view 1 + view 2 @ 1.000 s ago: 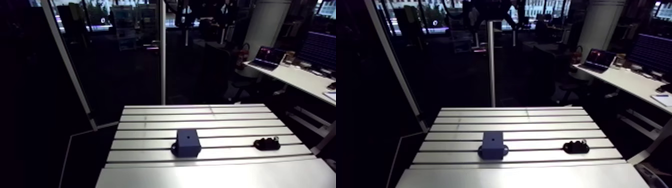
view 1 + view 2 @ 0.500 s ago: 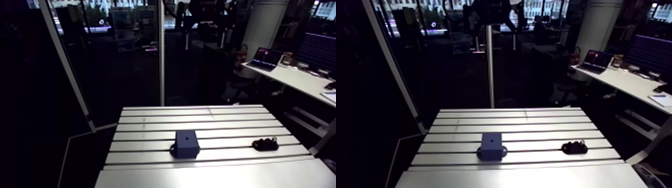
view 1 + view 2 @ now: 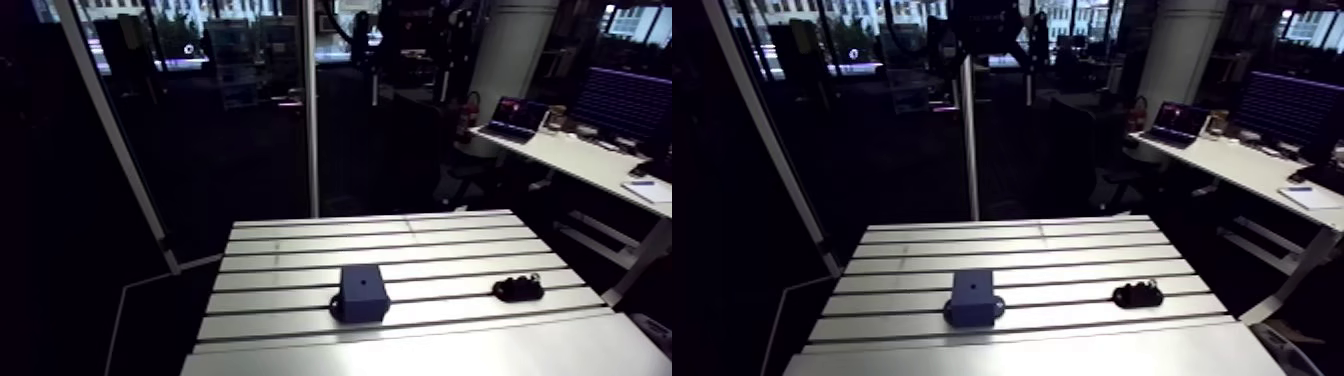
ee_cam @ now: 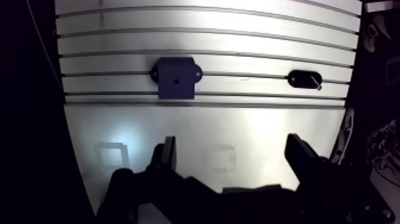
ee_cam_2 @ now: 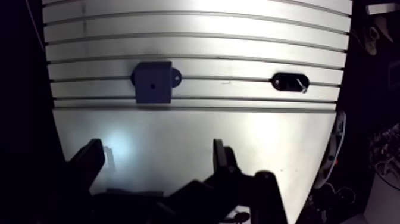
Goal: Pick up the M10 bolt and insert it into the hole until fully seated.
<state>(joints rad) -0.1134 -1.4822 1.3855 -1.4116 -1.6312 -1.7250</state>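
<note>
A dark blue block [image 4: 176, 77] with a small hole in its top face sits bolted on the slotted aluminium table [image 4: 238, 125]. In the wrist view it lies well ahead of my gripper [image 4: 233, 156], off to one side. A black holder [image 4: 304, 79] carrying the bolt, whose silvery end pokes out, rests in the same slot row ahead of the other finger. The arm view shows the block [image 3: 360, 292] mid-table and the holder [image 3: 518, 288] to its right. My gripper hangs high above the table's smooth front strip, open, with nothing between its fingers.
Parallel slots run across the far half of the table [image 3: 400, 240]. The near half is a smooth plate. The table's side edges drop into darkness, and a slanted frame post [image 3: 110, 130] stands off its left side.
The arm view has shifted a little, so the camera has moved. The block and the holder keep their places on the table.
</note>
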